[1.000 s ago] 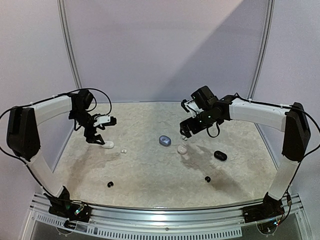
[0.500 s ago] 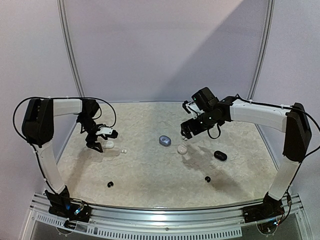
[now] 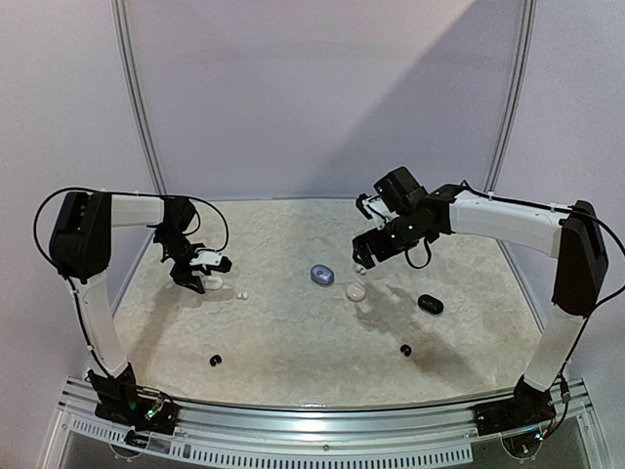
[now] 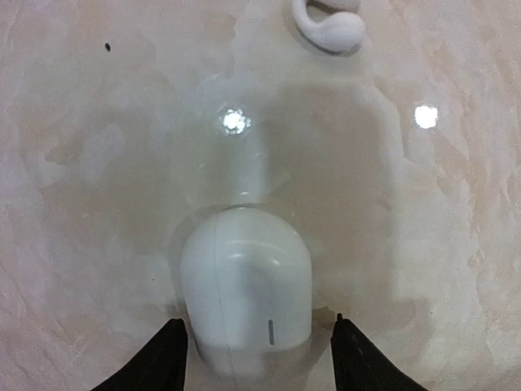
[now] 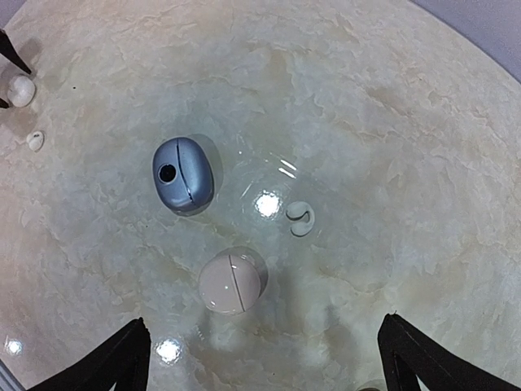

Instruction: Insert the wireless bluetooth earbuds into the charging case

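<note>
Left gripper (image 4: 256, 352) at left of table, jaws parted astride white case (image 4: 244, 293), not clamped; right gripper (image 5: 264, 358) spread wide above round beige case (image 5: 230, 282)

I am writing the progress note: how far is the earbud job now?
Done: nothing, a white earbud lies loose on the table. In hand: the left gripper flanks the white case, grip unclear; the right gripper hangs open near the blue case. Left: opening a case, inserting every earbud.
</note>
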Tool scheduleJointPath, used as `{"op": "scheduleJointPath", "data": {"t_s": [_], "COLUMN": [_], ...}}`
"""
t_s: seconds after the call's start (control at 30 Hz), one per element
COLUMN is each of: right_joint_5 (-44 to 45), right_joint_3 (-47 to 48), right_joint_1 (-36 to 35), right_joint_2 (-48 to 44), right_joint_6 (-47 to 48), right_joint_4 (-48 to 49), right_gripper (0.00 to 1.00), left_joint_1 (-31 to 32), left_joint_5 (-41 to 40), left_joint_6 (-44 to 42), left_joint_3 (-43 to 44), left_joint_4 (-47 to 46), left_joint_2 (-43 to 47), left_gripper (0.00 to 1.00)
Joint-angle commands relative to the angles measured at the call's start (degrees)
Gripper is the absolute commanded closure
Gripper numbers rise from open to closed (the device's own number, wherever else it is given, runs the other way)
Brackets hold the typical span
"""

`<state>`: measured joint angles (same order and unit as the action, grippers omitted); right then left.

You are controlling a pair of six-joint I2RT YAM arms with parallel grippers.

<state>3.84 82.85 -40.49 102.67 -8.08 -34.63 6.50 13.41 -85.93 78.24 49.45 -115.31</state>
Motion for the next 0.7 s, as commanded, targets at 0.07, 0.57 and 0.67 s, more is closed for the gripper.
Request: {"op": "scheduleJointPath", "data": {"t_s": [0.07, 0.57, 0.67], "right_joint_5": [-1.6, -1.24, -2.05], "right_joint_3": [1.77, 4.09, 4.49], "right_joint_1": [0.06, 0.04, 0.05], "right_joint_2": [2.0, 1.22, -0.17], "right_joint_6": [0.47, -1.62, -4.09], "right_joint_4": [-0.84, -1.21, -0.15], "right_gripper": [0.01, 0.01, 0.02], "left_joint_1": [0.33, 3.14, 4.74], "left_joint_5": [-1.55, 0.65, 1.77], "left_joint_6": [-6.52, -7.33, -3.63], "left_joint_3": [-0.56, -0.42, -0.4], "left_joint_4": [0.01, 4.87, 6.45], "left_joint_2": [-1.27, 4.79, 10.49], "left_gripper": [0.46, 1.0, 1.0]}}
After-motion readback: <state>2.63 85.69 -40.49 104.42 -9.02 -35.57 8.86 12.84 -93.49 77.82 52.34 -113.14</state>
